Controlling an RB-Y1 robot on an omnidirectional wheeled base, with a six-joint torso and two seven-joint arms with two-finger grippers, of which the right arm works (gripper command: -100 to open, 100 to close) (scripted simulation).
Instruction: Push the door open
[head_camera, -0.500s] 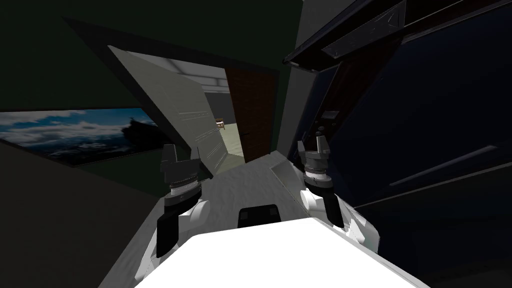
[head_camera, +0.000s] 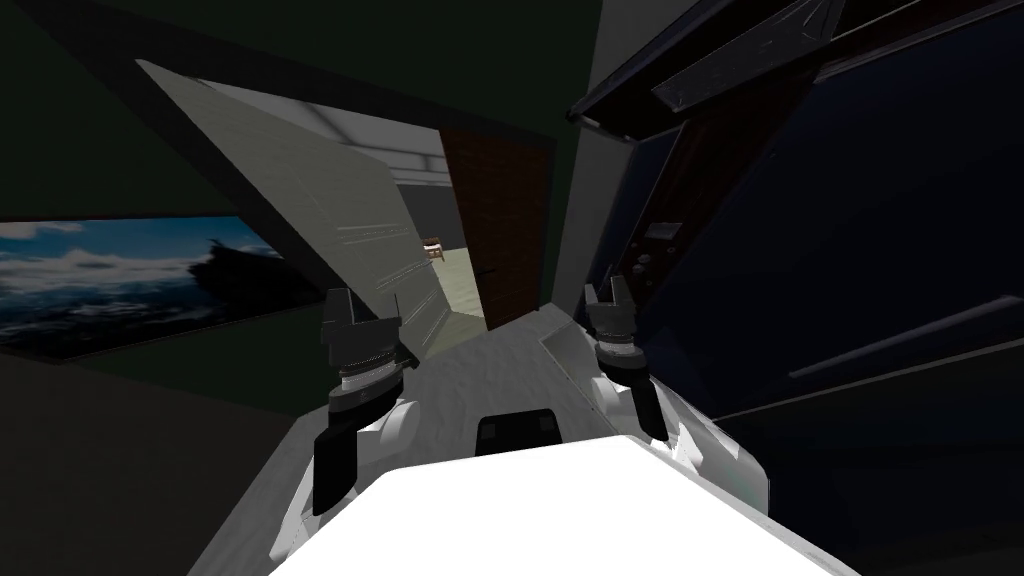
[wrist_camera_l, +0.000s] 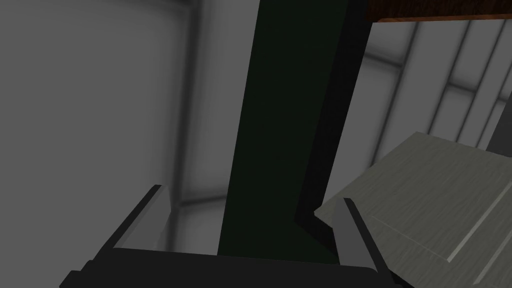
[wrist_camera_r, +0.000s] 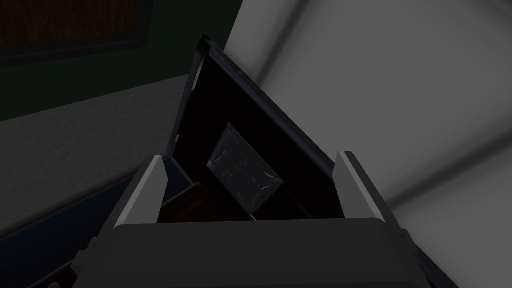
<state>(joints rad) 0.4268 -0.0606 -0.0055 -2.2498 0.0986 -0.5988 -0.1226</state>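
Head view: two empty grippers, one of two doors standing ajar.
Left gripper (head_camera: 365, 318) and right gripper (head_camera: 608, 292) each had fingers spread wide, holding nothing. The pale door (head_camera: 340, 215) stood part-open just ahead of the left gripper, at the doorway (head_camera: 458, 262). Risk: a spread blade could snag the door's edge, or the right arm could clip the dark furniture (head_camera: 850, 250). Count: two grippers, two doors, one wall picture (head_camera: 110, 270).

A dim hallway in a home, dark green walls (head_camera: 330, 50), a big picture (head_camera: 120, 275) of clouds and sea on one, a pale door (head_camera: 340, 230) standing open, a bright room (head_camera: 455, 275) past it with small brown furniture (head_camera: 433, 247).
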